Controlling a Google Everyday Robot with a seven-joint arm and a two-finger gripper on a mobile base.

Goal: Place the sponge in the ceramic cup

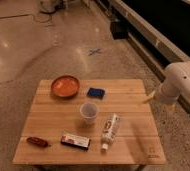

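My one camera looks down steeply from above the wooden table's (133,102) near side, facing across it to the floor (28,45) beyond (mount unseen). The whole tabletop fits at middle distance. The gripper (160,100) hangs at frame right, off the table's edge.

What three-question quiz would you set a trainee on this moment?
1. True or false: the sponge is already in the cup.
2. Which lies nearest the sponge: A the bowl, B the tube, C the box?
3. Fill in: the hand, open, past the right edge of the table in the picture, holds ____.
Key: 1 false; 2 A; 3 nothing.
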